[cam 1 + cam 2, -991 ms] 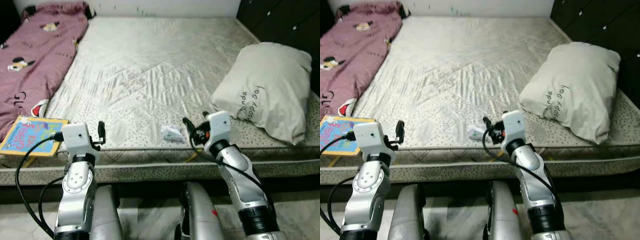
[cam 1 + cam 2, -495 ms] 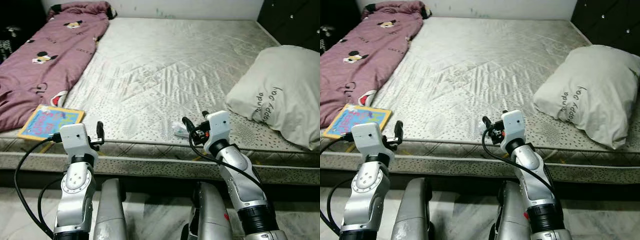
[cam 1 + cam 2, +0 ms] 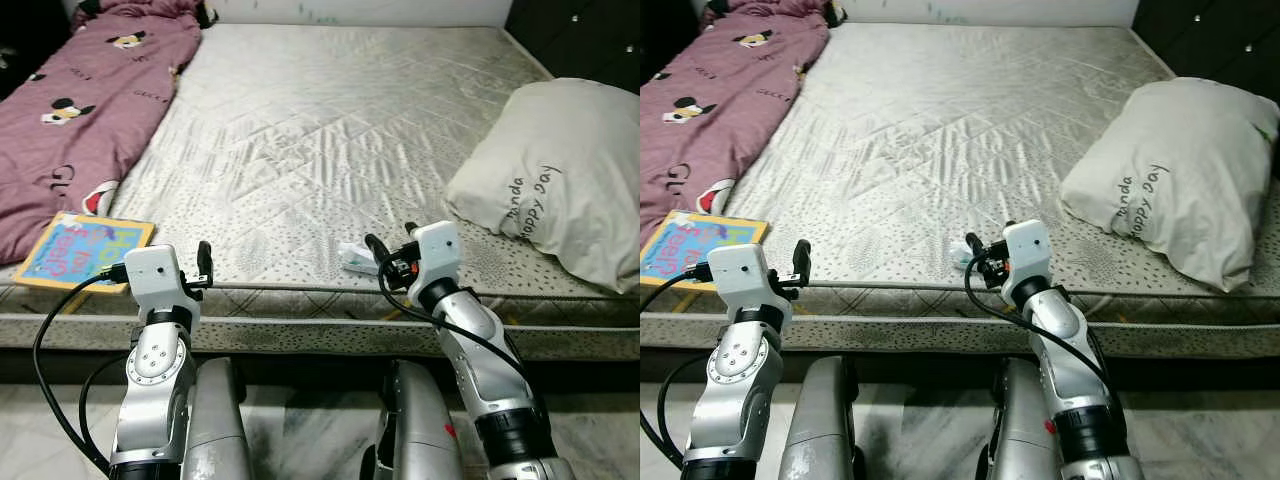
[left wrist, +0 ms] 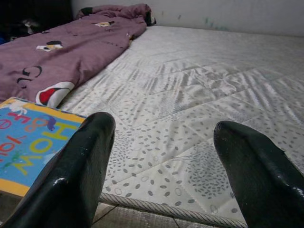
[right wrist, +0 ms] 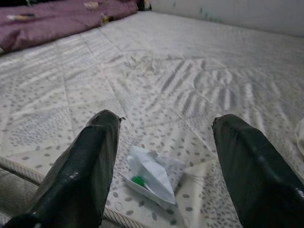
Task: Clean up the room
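A small crumpled white wrapper with a green spot (image 3: 353,257) lies on the mattress (image 3: 330,130) close to its front edge. My right gripper (image 3: 386,252) hovers open just short of it, and the wrapper (image 5: 151,178) sits between and a little beyond its fingers (image 5: 97,156). A colourful children's book (image 3: 83,250) lies at the mattress's front left corner. My left gripper (image 3: 204,264) is open over the bed edge to the right of the book (image 4: 26,142), with nothing between its fingers.
A purple cartoon-print blanket (image 3: 85,95) is bunched along the left side of the bed. A large grey-white pillow (image 3: 555,165) rests at the right. Dark furniture (image 3: 580,35) stands at the far right. My legs (image 3: 215,420) stand before the bed frame.
The whole picture has shifted as the camera moved; the bed sits slightly differently in frame. Both arms keep the same raised pose, and the wrapper and book lie where they were.
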Robot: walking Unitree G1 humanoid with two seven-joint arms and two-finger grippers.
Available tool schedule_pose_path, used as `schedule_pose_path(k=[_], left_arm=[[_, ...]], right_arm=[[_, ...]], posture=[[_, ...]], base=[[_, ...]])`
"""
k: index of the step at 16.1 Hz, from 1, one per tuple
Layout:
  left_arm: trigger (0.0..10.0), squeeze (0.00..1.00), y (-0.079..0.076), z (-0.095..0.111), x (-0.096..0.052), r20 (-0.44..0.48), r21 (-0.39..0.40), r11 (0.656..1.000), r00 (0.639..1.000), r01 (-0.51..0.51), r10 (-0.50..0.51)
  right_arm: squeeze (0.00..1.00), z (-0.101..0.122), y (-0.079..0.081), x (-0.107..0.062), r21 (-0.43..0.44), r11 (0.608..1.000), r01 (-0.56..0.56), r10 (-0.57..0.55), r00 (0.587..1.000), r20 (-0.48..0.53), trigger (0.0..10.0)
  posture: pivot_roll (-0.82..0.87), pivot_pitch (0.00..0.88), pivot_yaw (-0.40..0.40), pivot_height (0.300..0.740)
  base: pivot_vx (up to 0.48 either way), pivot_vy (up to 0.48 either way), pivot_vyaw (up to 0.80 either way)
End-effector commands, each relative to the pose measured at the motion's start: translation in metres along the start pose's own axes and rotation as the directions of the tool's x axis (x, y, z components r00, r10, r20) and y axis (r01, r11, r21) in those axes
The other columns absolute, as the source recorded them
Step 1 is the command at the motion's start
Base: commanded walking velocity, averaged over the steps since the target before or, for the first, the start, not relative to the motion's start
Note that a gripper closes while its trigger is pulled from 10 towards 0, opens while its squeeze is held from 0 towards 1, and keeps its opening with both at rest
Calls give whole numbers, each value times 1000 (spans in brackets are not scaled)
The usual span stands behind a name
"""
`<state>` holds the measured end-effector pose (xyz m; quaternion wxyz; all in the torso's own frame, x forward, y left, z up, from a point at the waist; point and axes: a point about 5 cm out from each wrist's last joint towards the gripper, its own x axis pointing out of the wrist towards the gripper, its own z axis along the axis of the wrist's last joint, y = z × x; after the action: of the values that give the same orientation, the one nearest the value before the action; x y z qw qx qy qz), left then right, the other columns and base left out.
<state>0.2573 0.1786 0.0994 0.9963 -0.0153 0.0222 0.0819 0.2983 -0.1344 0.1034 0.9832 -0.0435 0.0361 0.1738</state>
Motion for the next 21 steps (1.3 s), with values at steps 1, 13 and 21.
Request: schedule_pose_path(k=[1, 13, 21], left_arm=[[10000, 0, 2, 2, -1, 4, 10, 1000, 1000, -12, 12], [10000, 0, 13, 7, -63, -64, 72, 997, 998, -19, 24], [10000, 0, -8, 22, -77, -70, 88, 994, 995, 72, -66]], right_arm=[[0, 5, -3, 5, -8, 1000, -1, 1, 1000, -5, 10000], [0, -22, 43, 55, -103, 968, -230, 203, 954, -219, 10000], [0, 5, 9, 75, -210, 977, -26, 0, 992, -124, 10000]], posture=[[-33, 0, -18, 524], [154, 143, -43, 524], [150, 205, -49, 524]], base=[[0, 0, 0], [0, 0, 0], [0, 0, 0]])
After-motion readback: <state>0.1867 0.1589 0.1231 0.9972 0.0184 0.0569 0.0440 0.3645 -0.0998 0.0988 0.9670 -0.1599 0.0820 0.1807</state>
